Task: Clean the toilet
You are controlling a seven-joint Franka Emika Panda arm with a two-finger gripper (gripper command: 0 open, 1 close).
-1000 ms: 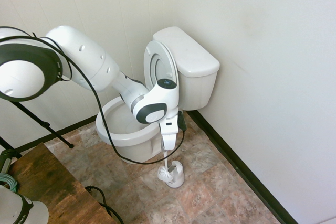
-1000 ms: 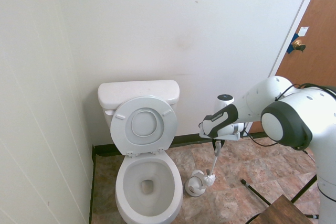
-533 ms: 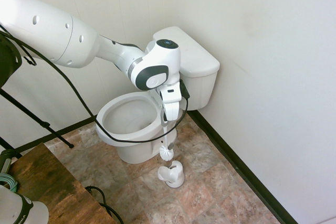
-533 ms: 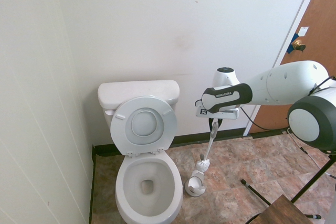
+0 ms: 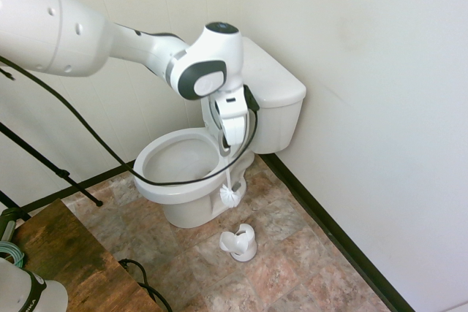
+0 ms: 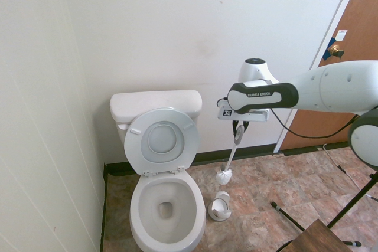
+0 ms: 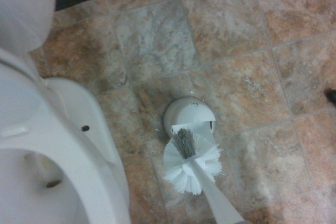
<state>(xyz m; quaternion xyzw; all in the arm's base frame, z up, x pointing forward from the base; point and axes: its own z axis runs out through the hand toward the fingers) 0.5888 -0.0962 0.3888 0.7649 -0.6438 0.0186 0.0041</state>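
Observation:
The white toilet (image 6: 140,212) stands in the corner, its bowl (image 5: 161,183) open and its seat and cover (image 6: 162,140) leaning against the tank (image 5: 274,85). My gripper (image 6: 238,130) hangs to the right of the tank, shut on the handle of a white toilet brush (image 6: 224,176). The brush (image 5: 231,195) dangles head down in the air beside the bowl, above its small white holder (image 5: 240,242) on the floor. In the wrist view the brush head (image 7: 190,163) hovers over the holder (image 7: 190,119), next to the bowl rim (image 7: 73,145).
Brown stone-look tiles cover the floor (image 6: 277,175). White walls meet behind the toilet, with a black baseboard (image 5: 329,231) along the bottom. A wooden door (image 6: 354,69) is at the far right and a dark wooden tabletop (image 5: 66,261) stands nearby.
The arm has risen and carried the brush up out of its holder. The brush head now hangs well above the holder, nearer the bowl's side.

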